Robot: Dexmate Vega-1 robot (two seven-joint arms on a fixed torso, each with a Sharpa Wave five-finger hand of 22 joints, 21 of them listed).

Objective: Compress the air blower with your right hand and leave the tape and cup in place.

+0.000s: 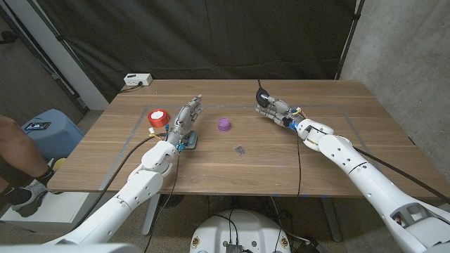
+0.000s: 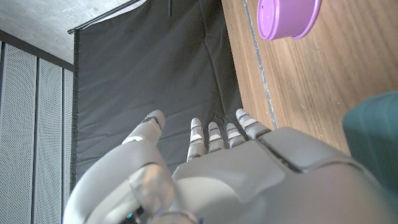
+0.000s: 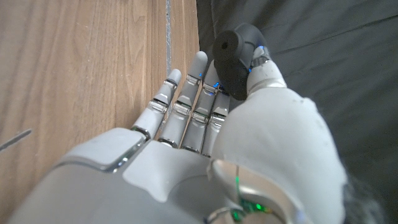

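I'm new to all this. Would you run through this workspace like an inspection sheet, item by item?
Surface: wooden table, with a taped outline and a small dark mark.
Job's things: black air blower in the right hand; red tape roll and purple cup stand apart on the table.
Clutter: teal block by the left hand.
Hands: right hand grips the blower; left hand holds nothing, fingers straight.
Cables: thin black cables run along both arms.
Surroundings: black curtain, white power strip, blue stool, a person's leg.
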